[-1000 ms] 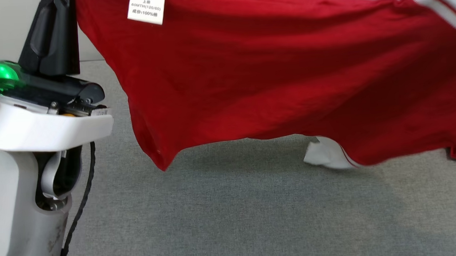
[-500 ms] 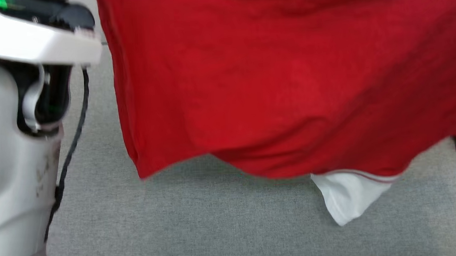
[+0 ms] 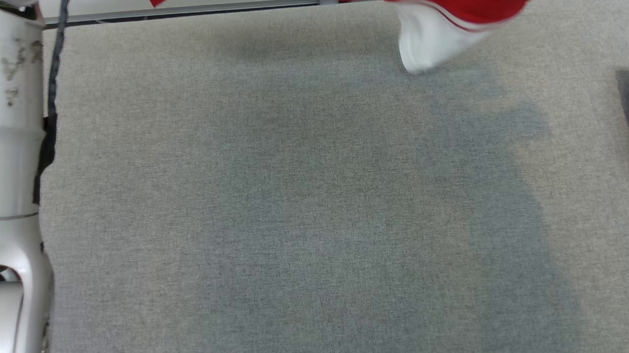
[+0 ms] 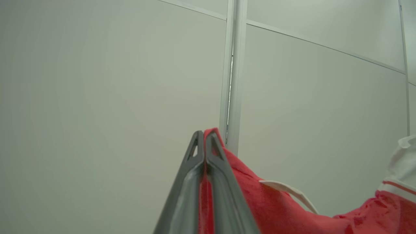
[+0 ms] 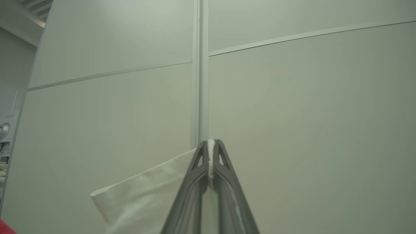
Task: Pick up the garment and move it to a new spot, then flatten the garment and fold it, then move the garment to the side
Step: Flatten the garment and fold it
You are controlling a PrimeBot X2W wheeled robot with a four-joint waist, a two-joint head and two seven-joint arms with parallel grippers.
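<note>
Left claw (image 4: 205, 141) pinches the red garment (image 4: 260, 201), right claw (image 5: 210, 149) pinches its white sleeve (image 5: 146, 191), and we see it hanging above the counter (image 3: 294, 198).

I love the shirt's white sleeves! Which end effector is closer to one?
Right. The right end effector pinches white sleeve cloth itself. The left end effector clamps red fabric, with a white sleeve off to its side.
</note>
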